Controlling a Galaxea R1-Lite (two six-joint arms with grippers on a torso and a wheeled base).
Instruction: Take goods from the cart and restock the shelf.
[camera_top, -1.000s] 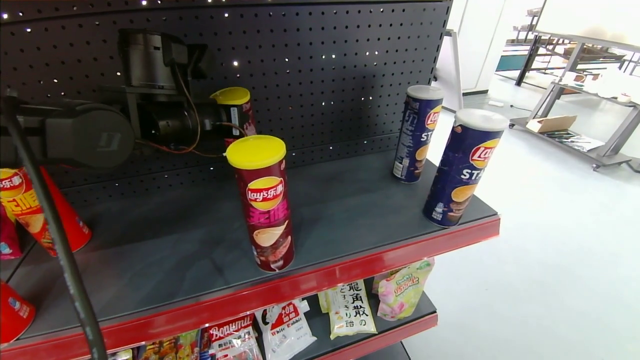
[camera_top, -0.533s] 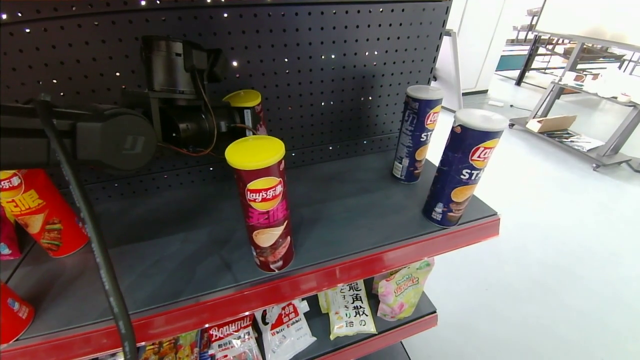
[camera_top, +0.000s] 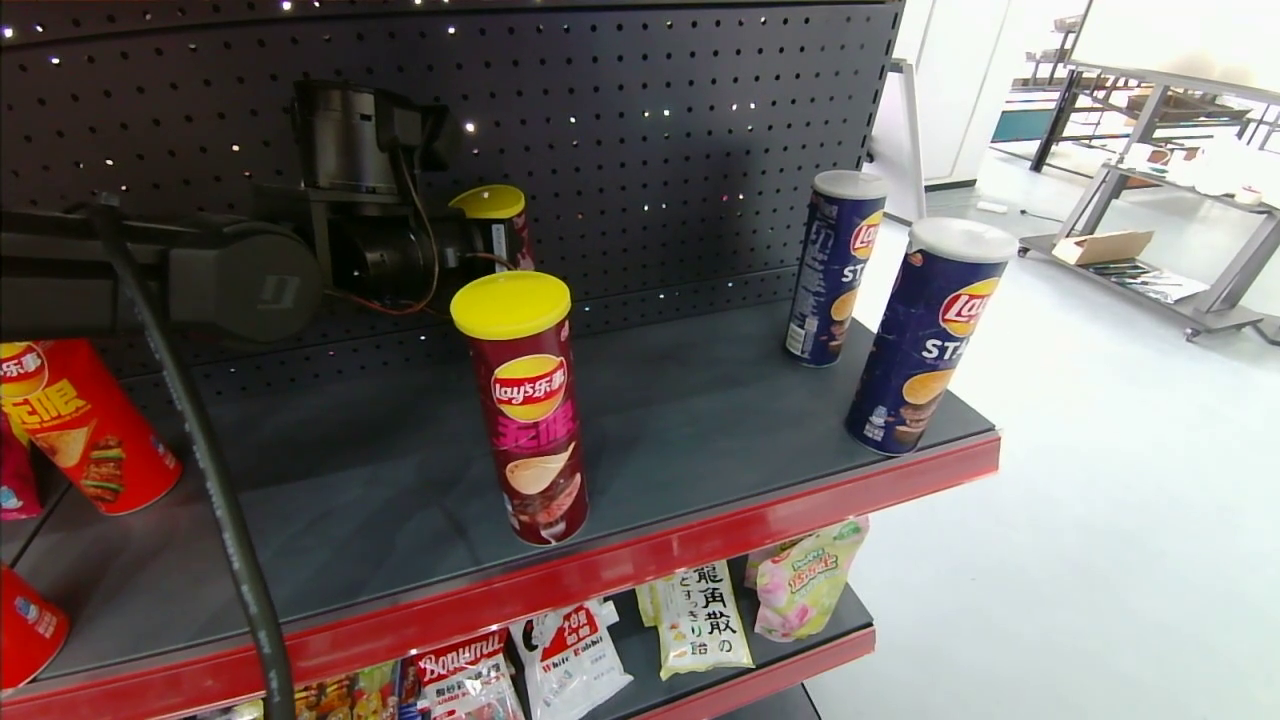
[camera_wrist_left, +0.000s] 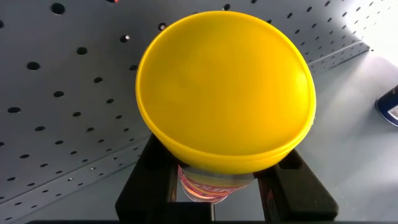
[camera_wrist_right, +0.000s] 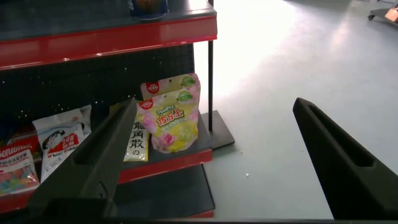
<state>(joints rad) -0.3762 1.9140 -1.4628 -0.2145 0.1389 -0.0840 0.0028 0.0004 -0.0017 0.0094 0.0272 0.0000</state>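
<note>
My left gripper is shut on a maroon chip can with a yellow lid, held at the back of the dark shelf close to the pegboard. In the left wrist view the yellow lid faces the camera, and the black fingers clamp the can body below it. A second maroon can stands upright near the shelf's front edge, in front of the held one. My right gripper is open and empty, low beside the lower shelves.
Two blue chip cans stand at the shelf's right end. Red cans sit at the left. Snack bags fill the lower shelf. The red front lip and the pegboard bound the shelf.
My left arm has moved to the right along the back of the shelf, carrying the yellow-lidded can with it. The standing cans have not moved.
</note>
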